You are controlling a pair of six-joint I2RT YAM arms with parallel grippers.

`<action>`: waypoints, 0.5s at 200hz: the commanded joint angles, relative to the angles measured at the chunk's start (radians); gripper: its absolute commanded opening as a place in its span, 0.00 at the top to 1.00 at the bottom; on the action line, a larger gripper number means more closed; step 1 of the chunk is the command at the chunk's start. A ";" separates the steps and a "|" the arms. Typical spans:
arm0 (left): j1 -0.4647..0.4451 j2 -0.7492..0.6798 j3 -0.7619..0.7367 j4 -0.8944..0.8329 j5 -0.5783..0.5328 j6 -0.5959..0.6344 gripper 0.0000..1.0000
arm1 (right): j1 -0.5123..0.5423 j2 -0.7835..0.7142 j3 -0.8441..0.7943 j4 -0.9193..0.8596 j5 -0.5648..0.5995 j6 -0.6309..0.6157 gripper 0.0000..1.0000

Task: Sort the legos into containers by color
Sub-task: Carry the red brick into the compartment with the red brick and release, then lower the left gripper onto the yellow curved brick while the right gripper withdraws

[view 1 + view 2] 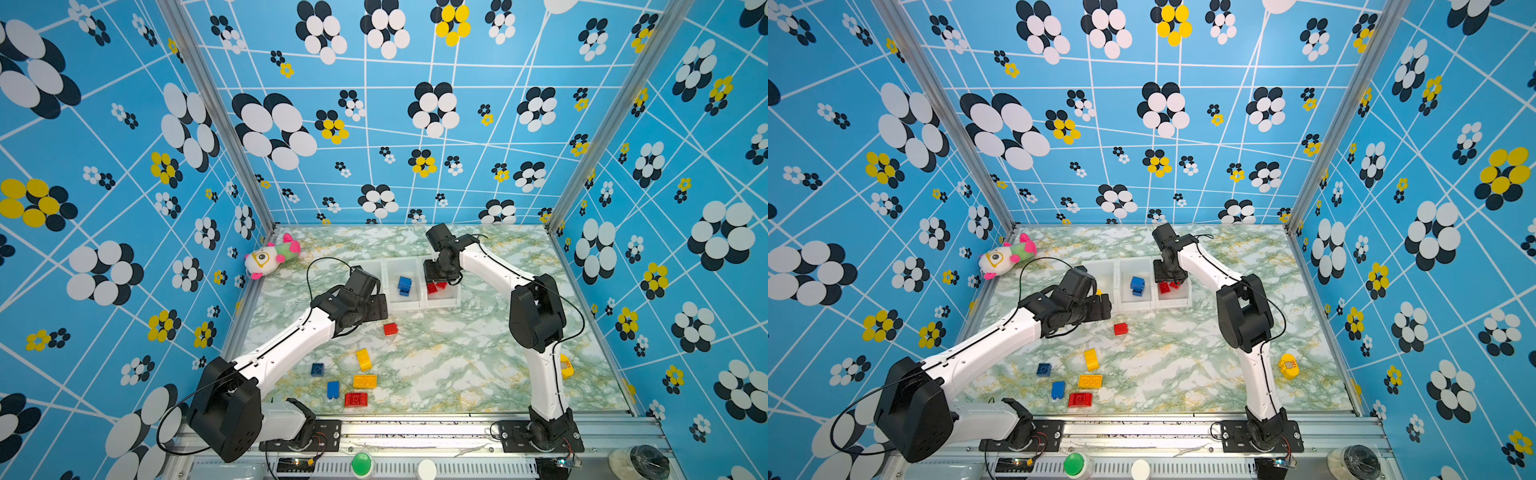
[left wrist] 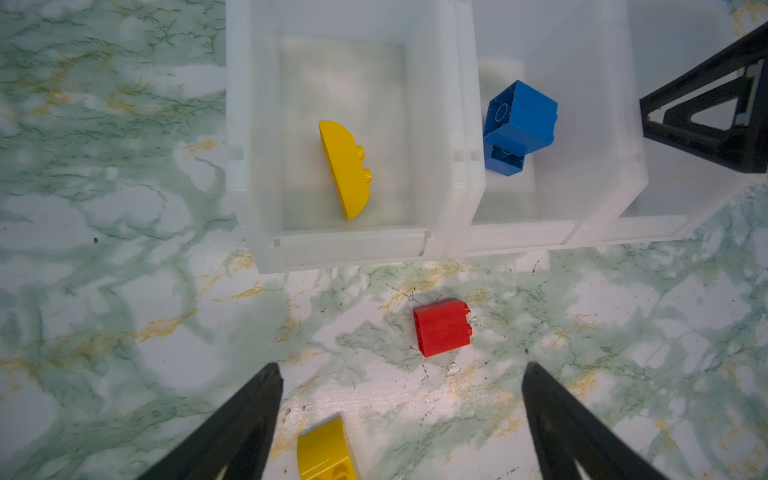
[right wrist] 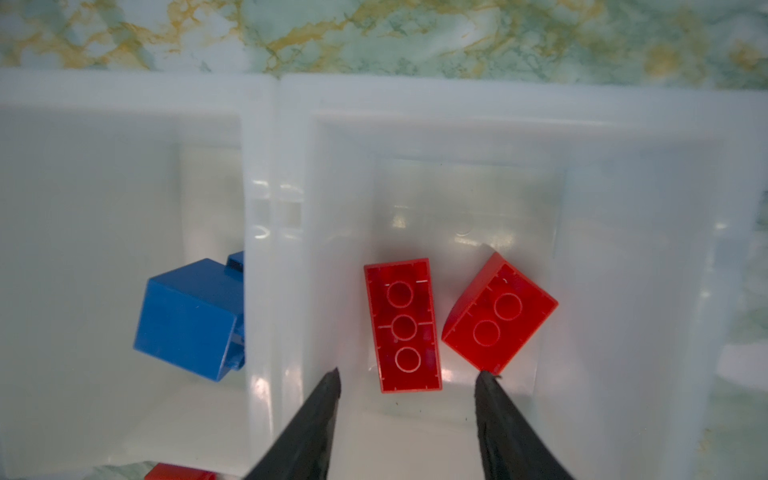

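Left gripper (image 2: 401, 368) hung with jaws wide apart, empty. The loose red brick (image 2: 442, 327) lay on the table (image 2: 124, 332) just ahead of them, between jaws and bins (image 2: 353, 245) (left arm (image 1: 291, 345) plainly the nearer). Right gripper (image 3: 408, 373), jaws apart and holding nothing, stood over two red bricks (image 3: 409, 326) in the end bin (image 3: 623, 249).

The right gripper (image 3: 407, 374), jaws parted and empty, occupies the mouth of the right-hand bin (image 3: 498, 108); two red bricks (image 3: 405, 324) lie on its floor just past the tips. The middle bin (image 1: 409, 266) is unobstructed above its blue bricks (image 1: 404, 286). The left gripper (image 2: 401, 370), jaws wide, hangs over bare table (image 1: 457, 365), a lone red brick (image 2: 442, 326) ahead. Loose bricks (image 1: 365, 381) crowd the front left; the centre right is open.
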 commanded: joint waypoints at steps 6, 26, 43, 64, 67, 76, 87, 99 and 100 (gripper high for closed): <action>0.011 -0.024 -0.007 -0.033 -0.016 -0.009 0.08 | -0.002 -0.057 -0.010 -0.010 -0.015 0.013 0.45; 0.012 -0.032 -0.016 -0.037 -0.016 -0.012 0.08 | -0.002 -0.080 -0.030 -0.004 -0.016 0.020 0.45; 0.011 -0.039 -0.024 -0.043 -0.019 -0.014 0.08 | -0.002 -0.103 -0.050 -0.002 -0.019 0.026 0.45; 0.011 -0.042 -0.032 -0.056 -0.019 -0.013 0.08 | -0.002 -0.136 -0.078 0.005 -0.025 0.033 0.45; 0.011 -0.042 -0.032 -0.059 -0.019 -0.012 0.08 | -0.001 -0.140 -0.081 0.005 -0.025 0.033 0.45; 0.011 -0.042 -0.035 -0.067 -0.018 -0.011 0.08 | 0.000 -0.154 -0.094 0.007 -0.029 0.037 0.44; 0.011 -0.044 -0.038 -0.076 -0.019 -0.008 0.08 | 0.000 -0.174 -0.115 0.010 -0.036 0.043 0.44; 0.010 -0.047 -0.043 -0.088 -0.020 -0.006 0.08 | 0.000 -0.193 -0.133 0.014 -0.041 0.046 0.44; 0.011 -0.047 -0.044 -0.088 -0.020 -0.006 0.08 | -0.001 -0.194 -0.135 0.015 -0.041 0.046 0.44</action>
